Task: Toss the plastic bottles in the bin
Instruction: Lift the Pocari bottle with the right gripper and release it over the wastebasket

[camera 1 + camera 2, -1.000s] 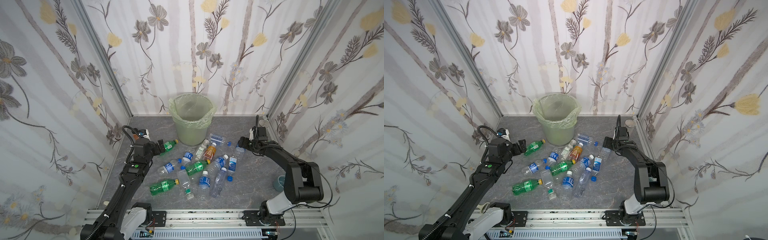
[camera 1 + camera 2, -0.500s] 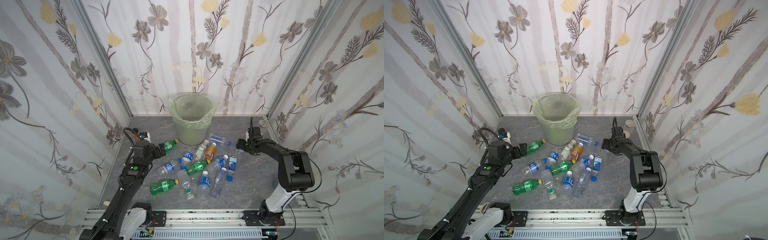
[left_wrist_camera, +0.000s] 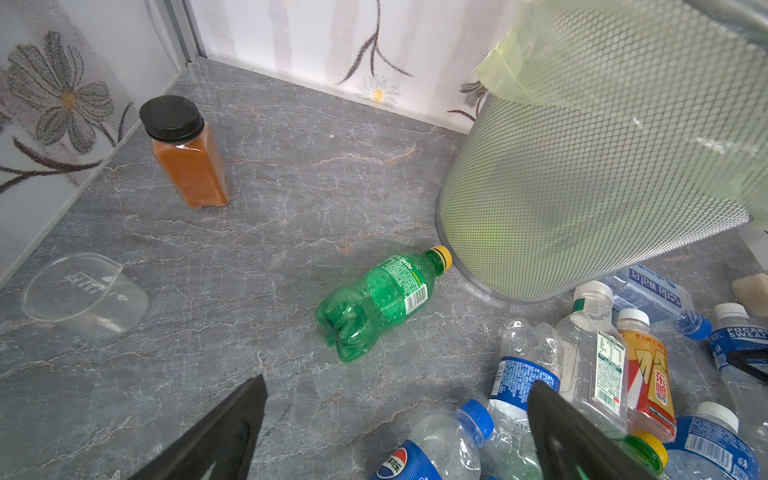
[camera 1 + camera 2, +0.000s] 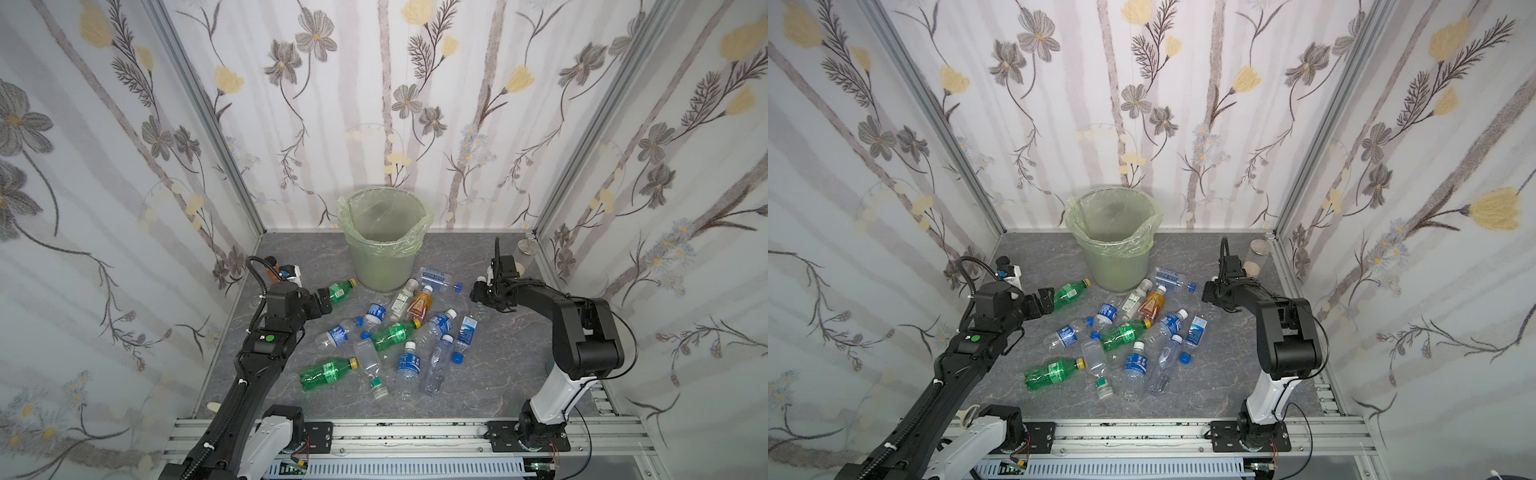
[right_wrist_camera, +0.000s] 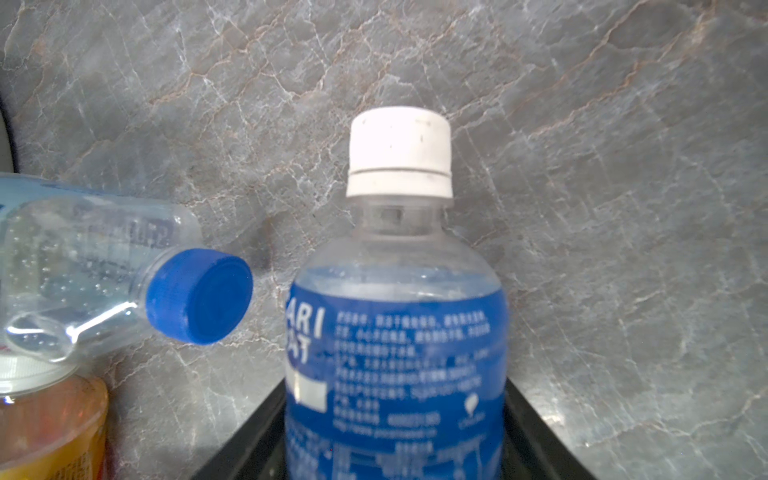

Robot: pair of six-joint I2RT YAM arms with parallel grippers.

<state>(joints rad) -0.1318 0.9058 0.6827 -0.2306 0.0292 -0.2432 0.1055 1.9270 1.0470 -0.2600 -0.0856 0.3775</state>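
- Plastic bottles (image 4: 399, 332) are lying on their sides in a loose heap at the middle of the grey table (image 4: 498, 374), pointing many different ways.
- Bin (image 4: 382, 266) is standing upright at 12 o'clock from the heap, near the back wall, with its green bag folding over the rim.
- Right gripper (image 4: 478, 295) is hanging low at 2 o'clock from the heap. In the right wrist view its fingers (image 5: 540, 440) are sitting against both sides of a blue-label bottle (image 5: 395, 353), holding the labelled body between them.
- In both top views the blue-label bottle (image 4: 480, 311) (image 4: 1214, 312) is hiding mostly under this gripper. Its long axis is running along the 12-to-6 line, with the white cap pointing to 12 o'clock and the clear base showing toward 6 o'clock. Whether it is touching the table I cannot tell.
- Left gripper (image 4: 325, 297) is hovering at 10 o'clock from the heap, its jaws standing wide apart and holding nothing.
- Green bottle (image 4: 340, 291) is lying just ahead of those jaws, apart from the heap. Its long axis is running from 8 to 2 o'clock, the yellow cap pointing to 2 o'clock, just beside the bin's foot, and the base facing the left gripper.
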